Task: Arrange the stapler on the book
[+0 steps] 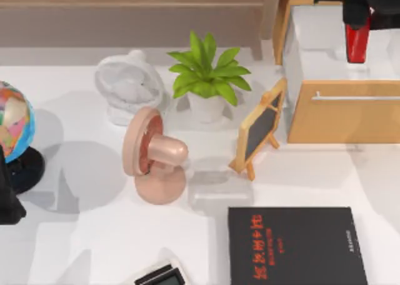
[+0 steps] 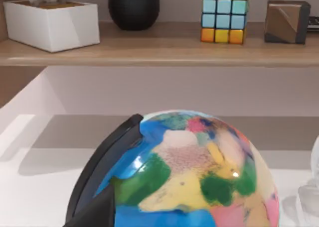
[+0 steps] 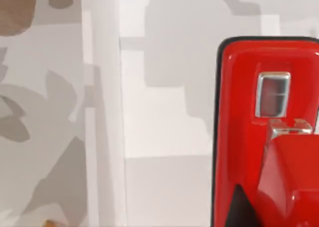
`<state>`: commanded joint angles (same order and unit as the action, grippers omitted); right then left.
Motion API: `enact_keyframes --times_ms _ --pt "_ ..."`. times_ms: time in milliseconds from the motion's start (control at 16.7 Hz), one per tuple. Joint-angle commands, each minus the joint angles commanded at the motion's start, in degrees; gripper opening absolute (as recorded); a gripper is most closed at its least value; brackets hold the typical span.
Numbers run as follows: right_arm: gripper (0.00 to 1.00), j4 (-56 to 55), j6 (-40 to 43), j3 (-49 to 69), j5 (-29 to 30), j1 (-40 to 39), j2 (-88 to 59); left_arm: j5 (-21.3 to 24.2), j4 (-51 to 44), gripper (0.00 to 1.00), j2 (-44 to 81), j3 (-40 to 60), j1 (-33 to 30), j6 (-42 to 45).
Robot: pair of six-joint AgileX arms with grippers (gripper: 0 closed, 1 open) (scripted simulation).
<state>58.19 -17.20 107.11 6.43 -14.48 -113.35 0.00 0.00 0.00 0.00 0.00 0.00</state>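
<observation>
The open wooden drawer at the table's back right holds the red stapler, and the right gripper is above it, jaws clamped on the stapler's far end. The black book lies flat at the front right. The left arm is parked by the globe.
</observation>
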Motion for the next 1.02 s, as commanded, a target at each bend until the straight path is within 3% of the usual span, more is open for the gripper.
enact_keyframes --times_ms 480,1020 --pt "0.00 -3.6 -15.0 -22.2 -0.8 -15.4 15.9 0.0 0.0 1.00 0.0 0.0 0.0 0.0" --pt "0.00 -4.6 -27.0 -44.1 -2.9 -28.8 20.4 0.0 0.0 1.00 0.0 0.0 0.0 0.0"
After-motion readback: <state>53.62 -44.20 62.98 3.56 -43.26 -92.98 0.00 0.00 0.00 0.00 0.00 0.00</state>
